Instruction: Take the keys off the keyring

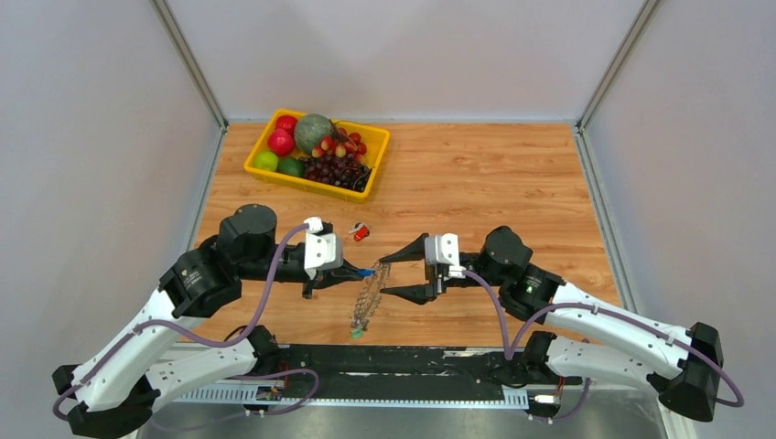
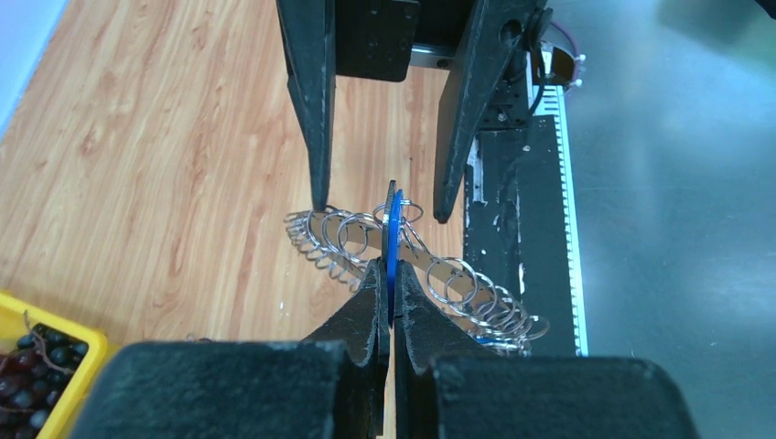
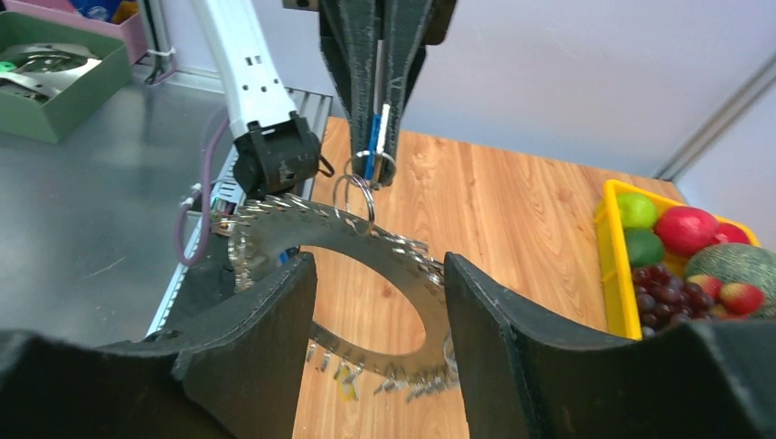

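Note:
The keyring is a floppy silvery-grey loop edged with small wire rings, hanging tilted above the table's near middle. My left gripper is shut on a blue-headed key at the loop's top, and the left wrist view shows the blue key pinched edge-on between its fingertips. My right gripper is open, facing the left one, with its jaws straddling the loop without touching. A green-headed key hangs at the loop's bottom. A red-headed key lies loose on the table.
A yellow fruit tray holding apples, limes, grapes and a melon stands at the back left. The black base rail runs along the near edge. A green bin sits off the table beside it.

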Tool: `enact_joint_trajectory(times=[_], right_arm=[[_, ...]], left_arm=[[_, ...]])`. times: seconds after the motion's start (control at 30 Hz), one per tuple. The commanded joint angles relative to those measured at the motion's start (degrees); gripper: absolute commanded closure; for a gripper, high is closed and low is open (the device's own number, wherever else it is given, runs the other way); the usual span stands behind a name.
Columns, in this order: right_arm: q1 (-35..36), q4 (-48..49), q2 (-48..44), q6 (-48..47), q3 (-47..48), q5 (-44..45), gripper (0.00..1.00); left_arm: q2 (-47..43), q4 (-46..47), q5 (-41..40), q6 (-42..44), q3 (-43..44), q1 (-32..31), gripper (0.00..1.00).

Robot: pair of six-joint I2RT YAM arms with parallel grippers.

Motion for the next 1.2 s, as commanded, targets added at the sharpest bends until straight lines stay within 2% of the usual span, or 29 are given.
enact_joint_trajectory(times=[0.0, 0.27, 0.4, 0.7, 0.9, 1.17], right_arm=[[0.0, 2.1, 1.5, -1.6, 3.5, -6.8, 0.43], [0.1, 4.6, 3.9, 0.8, 5.1, -9.8, 0.48], [0.1, 4.7, 4.1, 1.5, 5.0, -10.5, 0.59], [0.1, 4.3, 3.7, 2.5, 4.8, -12.1, 0.63], [0.2, 4.3, 3.8, 2.6, 5.3, -12.2, 0.74], [0.1, 5.2, 7.1, 4.7, 7.3, -11.9, 0.74]], left_arm=[[0.3, 2.4, 3.8, 2.5, 2.7, -0.1, 1.00], [1.2, 2.4, 3.9, 3.0, 2.6, -0.1, 1.00], [0.9, 2.5, 2.7, 3.1, 2.7, -0.1, 1.00], [0.4, 2.7, 0.4, 2.4, 2.9, -0.1, 1.00], [0.3, 2.7, 0.0, 2.1, 2.8, -0.1, 1.00], [0.3, 3.4, 0.7, 1.6, 2.6, -0.1, 1.00]])
